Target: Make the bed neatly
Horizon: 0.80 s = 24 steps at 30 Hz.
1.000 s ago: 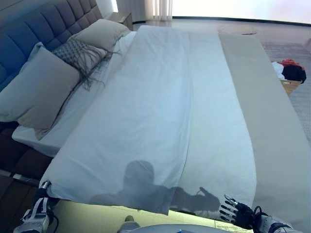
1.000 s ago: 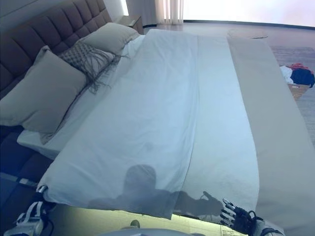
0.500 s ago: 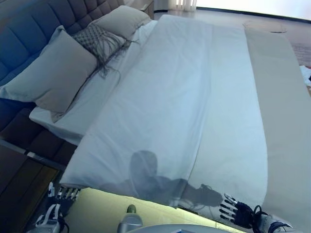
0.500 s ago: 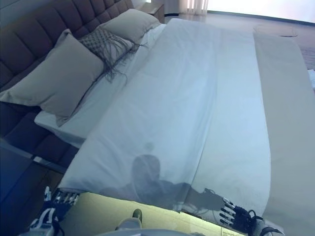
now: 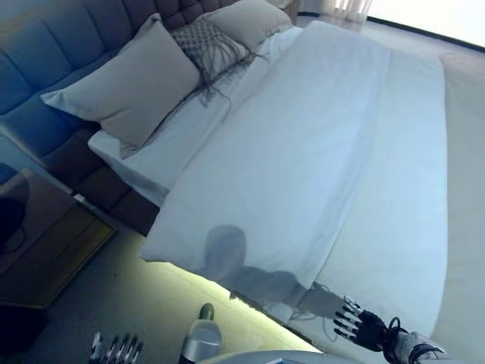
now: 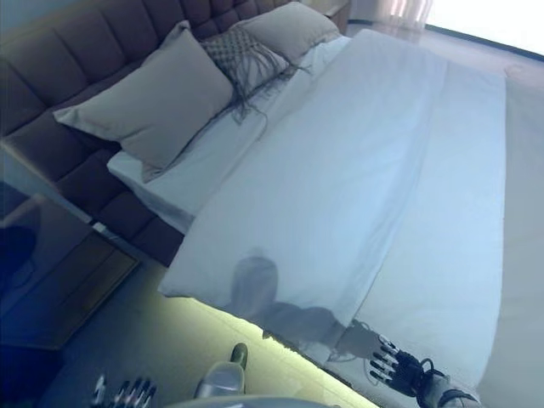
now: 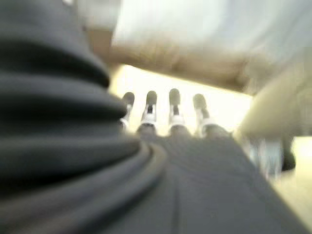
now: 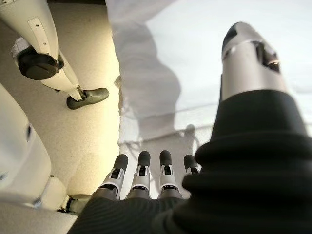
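A white duvet (image 5: pixel 303 152) lies spread flat over the bed, its near edge hanging at the bedside; it also shows in the right wrist view (image 8: pixel 195 58). A large grey pillow (image 5: pixel 132 83), a fringed cushion (image 5: pixel 204 45) and another pillow (image 5: pixel 254 19) lean at the headboard (image 5: pixel 45 68). My left hand (image 5: pixel 114 349) is low over the floor, apart from the duvet's near corner (image 5: pixel 151 254), with straight fingers (image 7: pixel 161 112) and empty. My right hand (image 5: pixel 360 330) is open with spread fingers (image 8: pixel 141 170), just above the duvet's near edge, holding nothing.
A wooden nightstand (image 5: pixel 45 235) stands left of the bed below the headboard. A beige cover (image 5: pixel 466 136) runs across the foot of the bed. A bare strip of white sheet (image 5: pixel 167 144) shows between the pillows and the duvet. A lit strip of floor (image 5: pixel 151 303) runs along the bedside.
The camera has swung toward the headboard side, so the whole picture shifted. My left hand has come away from the duvet's near corner and dropped lower. The right hand stays open by the edge.
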Motion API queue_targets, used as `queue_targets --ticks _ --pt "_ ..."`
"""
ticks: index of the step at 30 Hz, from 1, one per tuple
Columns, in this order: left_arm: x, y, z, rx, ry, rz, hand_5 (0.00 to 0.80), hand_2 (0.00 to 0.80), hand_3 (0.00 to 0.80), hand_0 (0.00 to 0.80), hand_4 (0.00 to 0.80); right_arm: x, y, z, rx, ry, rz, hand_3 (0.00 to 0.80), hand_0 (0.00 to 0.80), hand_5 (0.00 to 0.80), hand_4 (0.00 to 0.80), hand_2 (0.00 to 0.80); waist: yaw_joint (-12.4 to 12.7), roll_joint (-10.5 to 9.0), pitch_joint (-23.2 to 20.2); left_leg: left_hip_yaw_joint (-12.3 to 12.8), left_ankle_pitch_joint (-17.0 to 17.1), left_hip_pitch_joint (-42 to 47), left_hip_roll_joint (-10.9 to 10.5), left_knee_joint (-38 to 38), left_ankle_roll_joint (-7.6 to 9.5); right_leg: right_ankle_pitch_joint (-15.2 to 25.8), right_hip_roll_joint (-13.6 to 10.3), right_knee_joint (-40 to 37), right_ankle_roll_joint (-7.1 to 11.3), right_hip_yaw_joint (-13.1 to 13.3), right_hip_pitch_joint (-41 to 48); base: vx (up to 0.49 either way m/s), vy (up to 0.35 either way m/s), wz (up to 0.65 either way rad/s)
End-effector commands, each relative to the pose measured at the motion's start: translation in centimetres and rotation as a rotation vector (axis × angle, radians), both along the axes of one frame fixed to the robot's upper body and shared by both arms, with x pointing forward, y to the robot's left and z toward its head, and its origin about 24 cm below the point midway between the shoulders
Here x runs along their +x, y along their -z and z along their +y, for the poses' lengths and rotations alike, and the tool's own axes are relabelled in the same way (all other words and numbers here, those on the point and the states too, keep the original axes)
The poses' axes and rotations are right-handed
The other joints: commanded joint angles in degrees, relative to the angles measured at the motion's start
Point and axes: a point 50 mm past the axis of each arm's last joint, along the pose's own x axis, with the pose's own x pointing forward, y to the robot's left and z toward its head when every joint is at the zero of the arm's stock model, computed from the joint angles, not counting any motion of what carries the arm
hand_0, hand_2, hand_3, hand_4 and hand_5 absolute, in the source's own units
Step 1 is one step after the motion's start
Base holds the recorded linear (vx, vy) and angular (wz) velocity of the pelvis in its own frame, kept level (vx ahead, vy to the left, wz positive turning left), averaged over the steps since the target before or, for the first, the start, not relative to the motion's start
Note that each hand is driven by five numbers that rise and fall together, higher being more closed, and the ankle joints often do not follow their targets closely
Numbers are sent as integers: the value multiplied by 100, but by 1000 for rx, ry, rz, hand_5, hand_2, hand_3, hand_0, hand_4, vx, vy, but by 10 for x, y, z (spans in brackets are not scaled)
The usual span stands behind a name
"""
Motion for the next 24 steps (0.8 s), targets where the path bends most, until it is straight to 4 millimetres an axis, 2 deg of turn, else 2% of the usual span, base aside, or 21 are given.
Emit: queue_targets --ticks 1,3,4,6,7,8,11,17,20,24 --pt "43 -17 -17 -54 84 -343 0 0 0 0 0 17 -6 -1 -14 -11 -56 0 0 0 0 0 117 233 -1 79 -712 325 93 422 169 463 -285 330 159 65 -605 -3 7 -3" --pt "66 -34 -17 -22 175 -500 0 0 0 0 0 17 -6 -1 -16 -27 -54 0 0 0 0 0 50 255 20 130 -739 391 130 433 152 426 -279 368 154 132 -609 14 17 -10" --pt "67 -35 -17 -20 179 -508 0 0 0 0 0 17 -6 -1 -17 -27 -54 0 0 0 0 0 43 247 3 127 -726 364 123 431 157 439 -285 360 152 129 -630 28 22 -14" --pt "99 -58 -14 24 234 -652 0 0 0 0 0 13 -6 -4 -26 -41 -35 0 0 0 0 0 -65 262 2 199 -757 425 170 447 138 392 -286 417 164 216 -653 44 29 -12" --pt "112 -68 -14 31 242 -693 0 0 0 0 0 11 -5 -4 -27 -45 -27 0 0 0 0 0 -108 258 -8 225 -765 448 187 446 131 376 -283 431 171 245 -661 47 26 -9" --pt "114 -71 -14 35 250 -712 0 0 0 0 0 11 -5 -4 -28 -44 -25 0 0 0 0 0 -124 249 -25 230 -752 431 184 442 134 387 -286 425 171 251 -682 80 26 -11" --pt "150 -102 -15 74 297 -800 0 0 0 0 0 2 -4 -7 -32 -56 8 0 0 0 0 0 -313 225 -77 339 -787 515 252 466 99 335 -279 473 205 381 -703 95 25 -12" --pt "182 -127 -21 91 298 -866 0 0 0 0 0 -6 -1 -4 -36 -82 34 0 0 0 0 0 -584 208 -87 506 -876 604 303 599 79 241 -264 595 257 581 -757 112 41 -16" --pt "196 -137 -25 99 276 -895 0 0 0 0 0 -4 0 -2 -58 -96 27 0 0 0 0 0 -718 170 62 554 -954 437 338 885 74 207 -270 765 271 741 -950 29 34 -19" --pt "223 -167 -25 127 237 -990 0 0 0 0 0 21 -7 -2 -68 -88 -47 0 0 0 0 0 -847 21 586 538 -1051 -251 482 1498 67 278 -291 1062 274 956 -1547 -211 -9 -28"
